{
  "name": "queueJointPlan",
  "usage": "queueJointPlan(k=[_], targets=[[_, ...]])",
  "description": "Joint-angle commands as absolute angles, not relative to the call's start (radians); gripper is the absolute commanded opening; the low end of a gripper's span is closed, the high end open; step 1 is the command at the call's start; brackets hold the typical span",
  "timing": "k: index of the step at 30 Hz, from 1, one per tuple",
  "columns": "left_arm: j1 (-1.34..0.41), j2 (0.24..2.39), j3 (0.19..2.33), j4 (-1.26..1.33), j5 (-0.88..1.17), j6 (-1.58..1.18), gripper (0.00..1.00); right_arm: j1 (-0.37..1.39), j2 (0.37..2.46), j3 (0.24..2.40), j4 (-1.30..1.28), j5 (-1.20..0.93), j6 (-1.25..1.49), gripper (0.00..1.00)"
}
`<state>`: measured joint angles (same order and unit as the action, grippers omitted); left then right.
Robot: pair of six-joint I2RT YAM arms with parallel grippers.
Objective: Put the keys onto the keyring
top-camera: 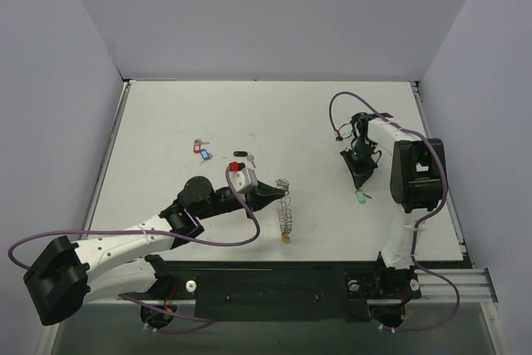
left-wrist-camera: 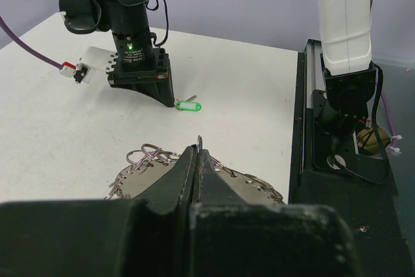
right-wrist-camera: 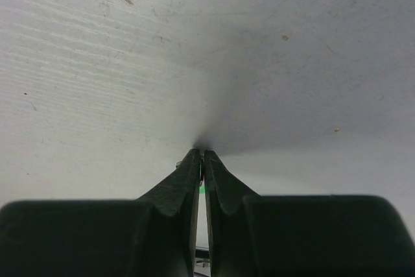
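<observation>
We start with the bench [top-camera: 166,122], and from what lies on it we judge the job barely begun: the ring is secured, but we can see no coloured key threaded on it.

The left gripper [top-camera: 279,192] has its jaws pressed together on the keyring [top-camera: 285,209], which is held up in the air over the middle of the bench's near half. From the left wrist, one thin loop of the ring's fringe pokes up between the closed jaws. Its yellow tag [top-camera: 287,239] rests at the ring's near end.

The right gripper [top-camera: 361,182] points down at the bench, well apart from the ring on the right side, with its jaws together or all but. A speck of green shows in the slit between them from its own camera, yet we cannot tell whether anything is pinched.

The green key [top-camera: 362,198] lies flat on the bench just beside those tips, so we take it as the first one being fetched.

Off to the left, beyond the left arm, the blue key [top-camera: 205,155] and the red key [top-camera: 238,154] lie loose with others close by. All of them have yet to be carried over and threaded.
</observation>
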<state>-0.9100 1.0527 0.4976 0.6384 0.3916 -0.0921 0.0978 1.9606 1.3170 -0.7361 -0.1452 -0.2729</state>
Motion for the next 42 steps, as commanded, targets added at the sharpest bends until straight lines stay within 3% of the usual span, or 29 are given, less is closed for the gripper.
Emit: queueJointPlan(k=[1, 42], targets=[[-0.907, 1.022, 0.503, 0.696, 0.377, -0.089, 0.00, 0.092, 1.974, 1.347, -0.775, -0.130, -0.261, 0.05], [-0.907, 1.014, 0.497, 0.686, 0.365, -0.084, 0.00, 0.046, 1.901, 1.296, -0.798, -0.193, -0.262, 0.11]])
